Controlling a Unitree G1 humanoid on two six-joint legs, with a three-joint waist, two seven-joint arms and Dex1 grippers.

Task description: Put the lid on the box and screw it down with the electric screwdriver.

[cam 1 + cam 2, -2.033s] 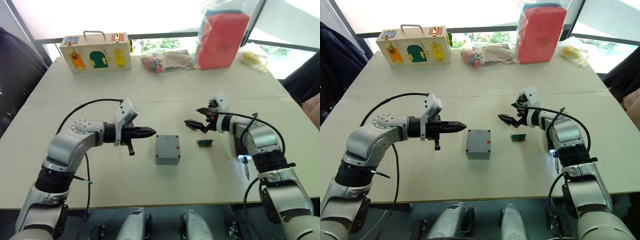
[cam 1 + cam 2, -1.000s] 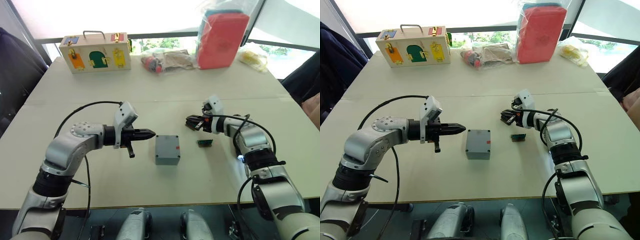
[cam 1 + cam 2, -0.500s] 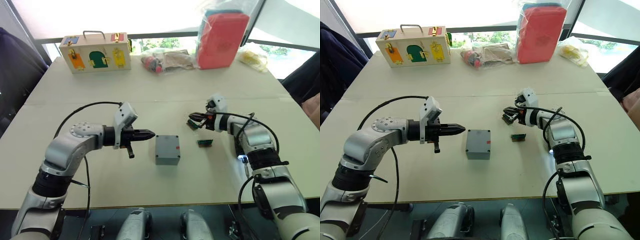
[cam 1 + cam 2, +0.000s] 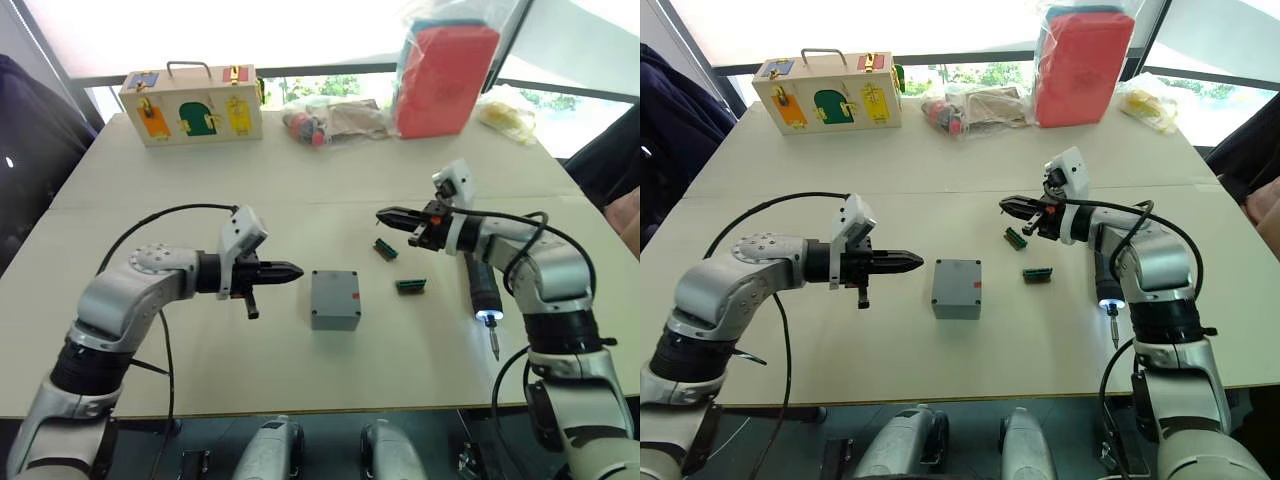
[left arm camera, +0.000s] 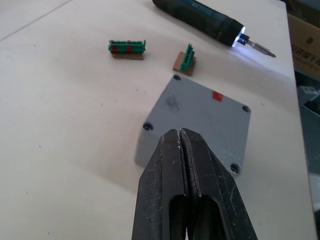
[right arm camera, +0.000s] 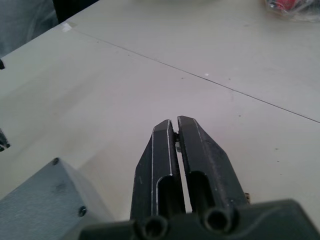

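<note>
The grey box (image 4: 334, 298) sits mid-table with a red mark on its top. Its flat top plate with a screw hole in each corner looks like the lid (image 5: 200, 117) seated flush on it. The electric screwdriver (image 4: 480, 285) lies on the table to the right of the box, under my right forearm, its tip lit (image 4: 487, 318). My left gripper (image 4: 295, 270) is shut and empty, level with the box and just left of it. My right gripper (image 4: 385, 214) hovers shut above the table, behind and to the right of the box.
Two small green pieces (image 4: 386, 249) (image 4: 409, 286) lie between the box and the screwdriver. At the far edge stand a wooden box with coloured doors (image 4: 192, 104), a bagged bundle (image 4: 330, 120), a red case (image 4: 445, 78) and a yellow bag (image 4: 505, 112).
My right gripper has lifted off the table and drawn back to the right. A second green piece now lies where it was. My left gripper has shifted slightly left, away from the box.
</note>
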